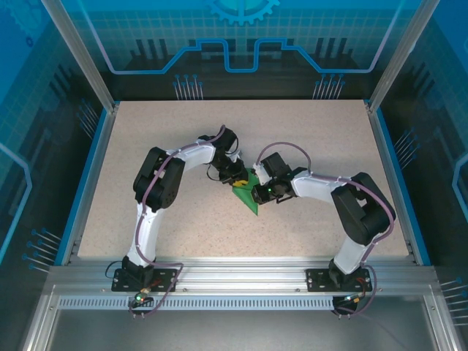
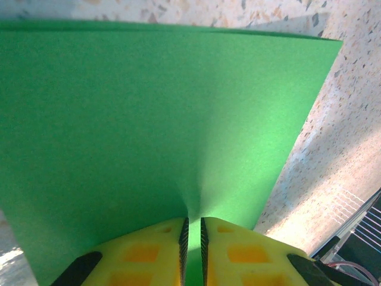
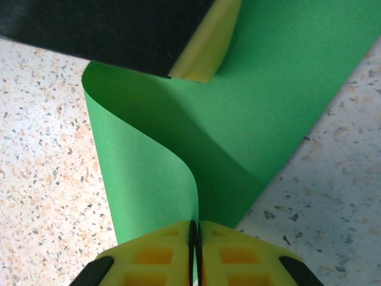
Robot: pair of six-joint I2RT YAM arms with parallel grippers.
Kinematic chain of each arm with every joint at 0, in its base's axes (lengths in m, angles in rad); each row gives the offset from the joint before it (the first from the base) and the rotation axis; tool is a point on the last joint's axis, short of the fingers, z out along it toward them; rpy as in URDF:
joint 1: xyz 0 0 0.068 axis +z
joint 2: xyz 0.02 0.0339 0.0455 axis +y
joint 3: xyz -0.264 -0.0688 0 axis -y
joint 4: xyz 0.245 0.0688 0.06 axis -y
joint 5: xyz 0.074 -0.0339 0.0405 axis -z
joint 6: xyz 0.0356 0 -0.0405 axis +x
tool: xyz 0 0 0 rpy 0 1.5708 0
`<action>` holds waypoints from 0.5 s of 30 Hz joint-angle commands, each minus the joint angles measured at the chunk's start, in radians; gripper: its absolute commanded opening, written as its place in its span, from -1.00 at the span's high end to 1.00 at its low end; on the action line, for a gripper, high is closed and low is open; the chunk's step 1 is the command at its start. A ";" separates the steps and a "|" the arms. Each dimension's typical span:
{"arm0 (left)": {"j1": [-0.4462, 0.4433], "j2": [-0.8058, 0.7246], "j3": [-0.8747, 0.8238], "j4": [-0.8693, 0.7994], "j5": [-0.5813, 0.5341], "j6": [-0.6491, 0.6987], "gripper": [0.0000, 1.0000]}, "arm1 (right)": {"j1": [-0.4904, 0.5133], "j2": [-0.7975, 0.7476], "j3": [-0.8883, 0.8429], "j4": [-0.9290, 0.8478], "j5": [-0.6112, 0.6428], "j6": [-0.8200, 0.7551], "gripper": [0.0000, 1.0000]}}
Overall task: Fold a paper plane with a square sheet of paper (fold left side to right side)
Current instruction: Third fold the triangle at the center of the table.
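The square sheet of paper (image 1: 250, 199) is bright green and lies at the middle of the speckled table, between both arms. In the left wrist view the sheet of paper (image 2: 149, 119) spreads wide ahead of my left gripper (image 2: 192, 229), whose yellow jaws stand slightly apart over it. My right gripper (image 3: 196, 232) is shut on an edge of the sheet of paper (image 3: 143, 173), which curls up off the table into a loop. The left gripper's yellow finger (image 3: 205, 50) shows across that loop. From above, the left gripper (image 1: 235, 178) and right gripper (image 1: 259, 191) almost touch. A paper plane is out of view.
The speckled tabletop (image 1: 307, 139) stretches on all sides of the paper. Blue rails (image 1: 88, 175) line the left and right edges, and an aluminium frame (image 1: 241, 270) with both arm bases runs along the near edge.
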 commanded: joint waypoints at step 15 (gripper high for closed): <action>-0.013 0.040 -0.013 -0.027 -0.021 0.013 0.66 | -0.022 0.049 0.039 -0.038 0.018 0.021 0.76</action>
